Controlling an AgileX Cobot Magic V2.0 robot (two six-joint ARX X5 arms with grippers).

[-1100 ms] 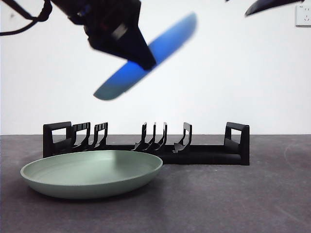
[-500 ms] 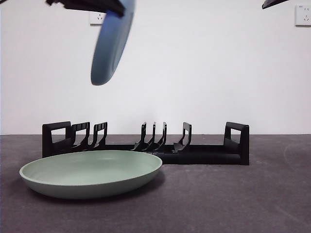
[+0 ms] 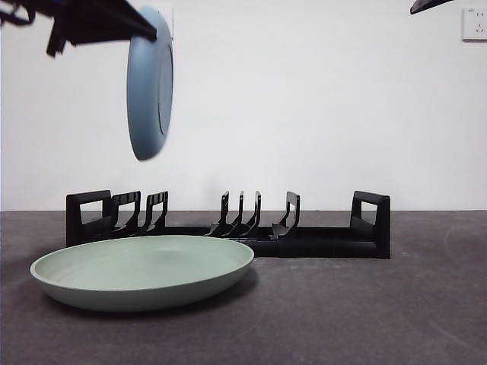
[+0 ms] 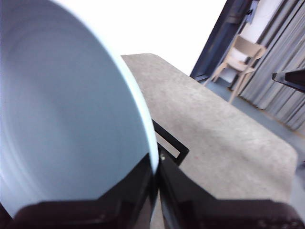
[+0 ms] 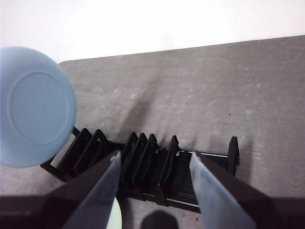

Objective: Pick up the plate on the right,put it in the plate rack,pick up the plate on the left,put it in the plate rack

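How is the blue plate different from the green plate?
The blue plate hangs on edge in the air, pinched by the left gripper; the green plate lies flat on the table. The blue plate is above the rack, the green plate in front of it. Both are round and neither is in the rack.

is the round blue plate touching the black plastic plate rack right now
Apart. In the front view, the round blue plate hangs on edge from the left gripper, white wall visible between it and the black plastic plate rack.

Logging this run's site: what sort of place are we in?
Likely a lab or test room, not a kitchen: a bare grey table, plain white wall with sockets, and curtains and a spare wooden chair behind.
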